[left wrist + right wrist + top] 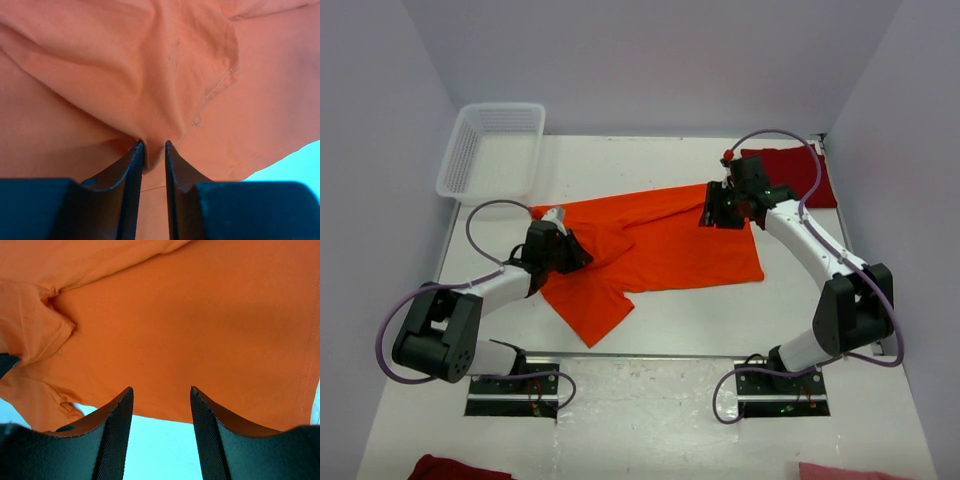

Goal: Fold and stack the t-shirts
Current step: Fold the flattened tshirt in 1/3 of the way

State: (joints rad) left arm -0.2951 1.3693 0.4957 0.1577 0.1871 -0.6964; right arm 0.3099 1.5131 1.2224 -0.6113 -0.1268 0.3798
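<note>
A bright orange t-shirt (660,250) lies spread and partly rumpled across the middle of the table. My left gripper (572,252) is at its left side, shut on a pinched fold of the orange cloth (154,150). My right gripper (718,212) is open at the shirt's far right edge; its jaws stand wide apart, with the orange hem (160,405) just past the tips and bare table between them. A dark red t-shirt (795,172) lies folded at the back right, behind the right arm.
A white lattice basket (492,150) stands at the back left. A dark red cloth (455,468) and a pink cloth (845,472) show at the near edge. Walls close in the table on three sides.
</note>
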